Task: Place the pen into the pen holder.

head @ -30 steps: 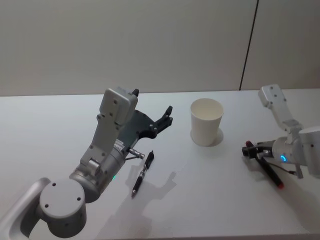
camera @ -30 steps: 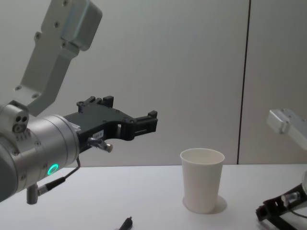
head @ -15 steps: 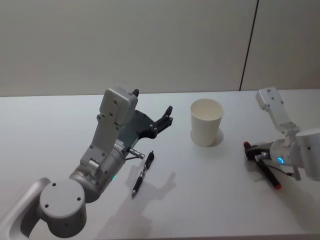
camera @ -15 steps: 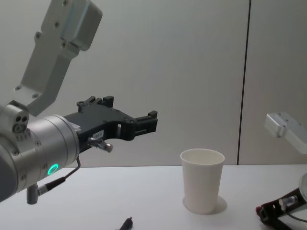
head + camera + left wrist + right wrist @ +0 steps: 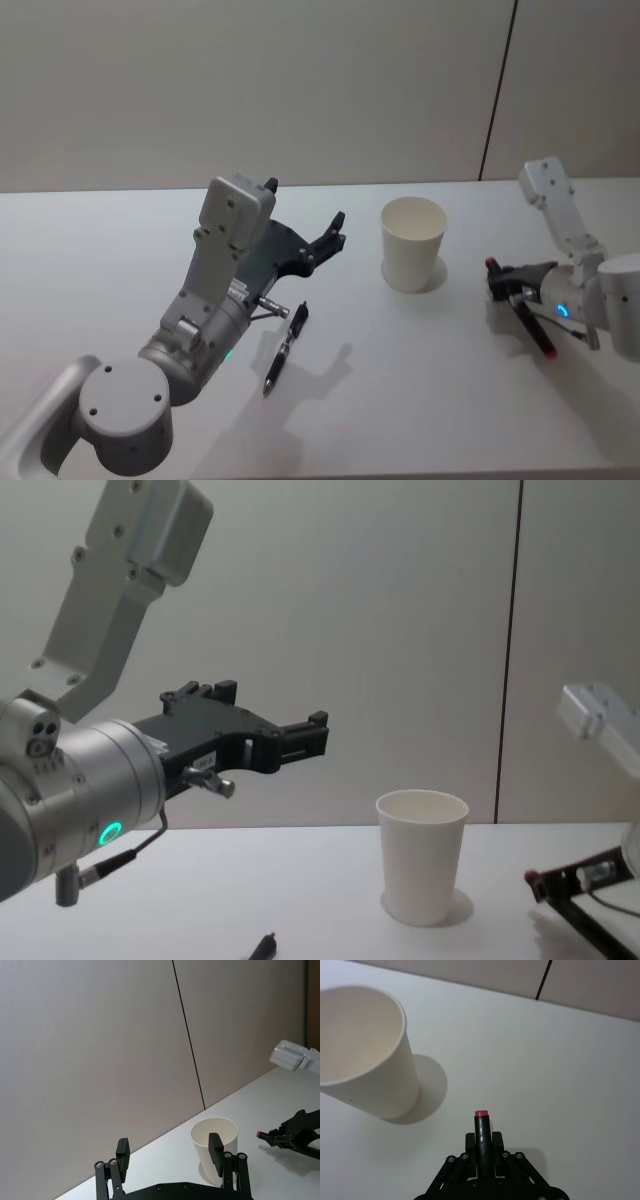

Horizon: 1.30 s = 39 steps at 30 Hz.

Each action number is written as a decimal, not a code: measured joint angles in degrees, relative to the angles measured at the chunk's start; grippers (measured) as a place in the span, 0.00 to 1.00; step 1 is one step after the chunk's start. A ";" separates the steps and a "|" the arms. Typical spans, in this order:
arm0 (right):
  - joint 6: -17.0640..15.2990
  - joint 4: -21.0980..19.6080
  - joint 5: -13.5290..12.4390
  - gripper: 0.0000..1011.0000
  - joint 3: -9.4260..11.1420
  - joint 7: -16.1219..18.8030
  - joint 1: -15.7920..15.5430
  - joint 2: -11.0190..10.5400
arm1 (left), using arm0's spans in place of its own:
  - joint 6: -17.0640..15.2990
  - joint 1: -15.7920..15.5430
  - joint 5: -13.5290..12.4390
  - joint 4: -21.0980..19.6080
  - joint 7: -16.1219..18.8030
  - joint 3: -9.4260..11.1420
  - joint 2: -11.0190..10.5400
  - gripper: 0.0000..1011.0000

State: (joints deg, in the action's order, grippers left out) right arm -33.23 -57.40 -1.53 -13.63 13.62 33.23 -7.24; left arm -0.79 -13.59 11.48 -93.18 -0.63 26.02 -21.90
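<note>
Jaws of the right gripper (image 5: 482, 1146) are clamped on the red-tipped pen (image 5: 480, 1122), pinching it near the red end that points toward the white paper cup (image 5: 412, 245). The pen hangs slanted just above the bench (image 5: 420, 400), to the right of the cup and clear of it. Over on the left, the left gripper (image 5: 169, 1149) hovers in the air with jaws wide and empty, a second black pen (image 5: 285, 347) lying on the bench below. Danger from here, I'd say, is that long tail trailing out of the jaws. Swing across too low and it clips the rolled rim, and a light, empty cup tips easily. A pinch that far off-centre could also let the pen pivot.
</note>
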 joint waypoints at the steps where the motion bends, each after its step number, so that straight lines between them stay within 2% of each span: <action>1: 0.94 -0.45 -0.12 0.18 0.08 -0.13 -0.16 -0.06 | 0.00 0.00 0.00 0.00 0.00 0.00 0.00 0.99; 11: 6.65 -2.98 -0.73 0.18 0.51 -0.71 -0.98 -0.37 | 0.00 0.00 0.00 0.00 0.00 0.00 0.00 0.99; 17: 11.59 -4.54 -1.13 0.18 0.65 -1.03 -1.37 -0.44 | 0.00 0.00 0.00 0.00 0.00 0.00 0.00 0.99; 19: 12.14 -4.63 -1.16 0.18 0.65 -1.07 -1.39 -0.43 | 0.00 0.00 0.00 0.00 0.00 0.00 0.00 0.99; 34: 26.12 -5.35 -1.40 0.18 0.06 -2.24 -0.98 0.42 | 0.00 0.00 0.00 0.00 0.00 0.00 0.01 0.99; 35: 26.12 -5.35 -1.40 0.18 0.06 -2.24 -0.98 0.42 | 0.00 0.00 0.00 0.00 0.00 0.00 0.01 0.99; 37: 29.20 -4.75 -1.40 0.18 -0.21 -2.49 -0.57 0.79 | 0.00 0.00 0.00 0.00 0.00 0.00 0.00 0.99; 39: 30.82 -4.39 -1.38 0.18 -0.34 -2.61 -0.28 1.00 | 0.00 0.00 0.00 0.00 0.00 0.00 0.00 0.99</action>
State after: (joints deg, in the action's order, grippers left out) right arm -2.41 -61.78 -2.91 -13.97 11.02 32.95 -6.24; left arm -0.79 -13.59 11.48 -93.18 -0.63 26.03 -21.89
